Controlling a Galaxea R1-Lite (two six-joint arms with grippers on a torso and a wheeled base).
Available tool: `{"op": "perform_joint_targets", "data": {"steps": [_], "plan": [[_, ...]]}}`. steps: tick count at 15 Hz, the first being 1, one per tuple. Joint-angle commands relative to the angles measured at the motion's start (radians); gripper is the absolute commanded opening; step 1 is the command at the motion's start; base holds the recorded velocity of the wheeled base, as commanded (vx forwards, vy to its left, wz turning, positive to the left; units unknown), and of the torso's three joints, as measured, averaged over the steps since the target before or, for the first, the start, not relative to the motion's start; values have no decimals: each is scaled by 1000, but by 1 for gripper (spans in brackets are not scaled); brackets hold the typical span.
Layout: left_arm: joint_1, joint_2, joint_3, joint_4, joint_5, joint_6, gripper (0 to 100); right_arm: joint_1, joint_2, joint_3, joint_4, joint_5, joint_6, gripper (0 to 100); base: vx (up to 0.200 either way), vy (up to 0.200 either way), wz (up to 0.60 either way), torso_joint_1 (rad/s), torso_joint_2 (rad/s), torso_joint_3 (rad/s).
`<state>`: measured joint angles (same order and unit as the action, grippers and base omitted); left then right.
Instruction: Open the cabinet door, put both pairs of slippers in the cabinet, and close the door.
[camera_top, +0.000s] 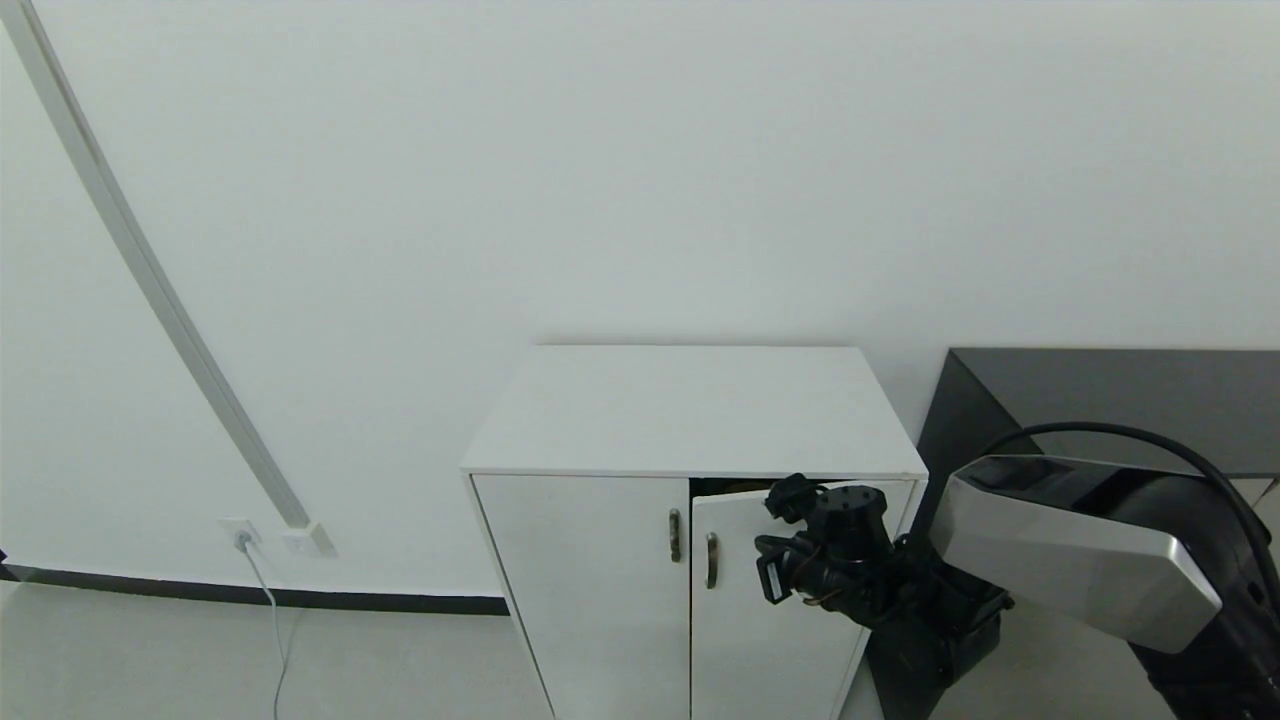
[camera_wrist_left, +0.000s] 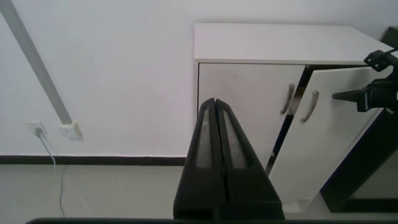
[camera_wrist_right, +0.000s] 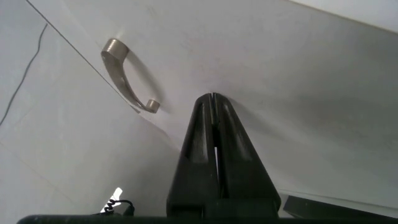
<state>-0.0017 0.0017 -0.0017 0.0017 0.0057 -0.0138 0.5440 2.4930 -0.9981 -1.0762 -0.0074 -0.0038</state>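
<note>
White cabinet stands against the wall, two doors on the front. Left door flush shut. Right door ajar, swung out a little, with a dark gap along its top edge and between the two doors in the left wrist view. Metal handles sit side by side at the centre seam: left door handle, right door handle.

Right gripper has its fingers pressed together and holds nothing. Its tips are at the outer face of the right door, just beside that door's handle; can't confirm contact. From the left wrist view it points at the door panel from the hinge side.

Left gripper has its fingers closed flat against each other and is empty, well apart from the cabinet front, aimed toward the left door.

Wall socket with a cable down to the floor, left of the cabinet. Grey wall trunking runs diagonally above it. Dark table just right of the cabinet.
</note>
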Motion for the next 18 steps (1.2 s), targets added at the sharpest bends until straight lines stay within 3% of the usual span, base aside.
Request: {"op": "perform_joint_targets", "data": {"steps": [1,18], "plan": [[0,1,0,0,0,0,0,-4,3,-2,1,0,-1,0,0,0,0,0,0,0],[0,1,0,0,0,0,0,-52,40,-68,4,0,-1,0,0,0,0,0,0,0]]}}
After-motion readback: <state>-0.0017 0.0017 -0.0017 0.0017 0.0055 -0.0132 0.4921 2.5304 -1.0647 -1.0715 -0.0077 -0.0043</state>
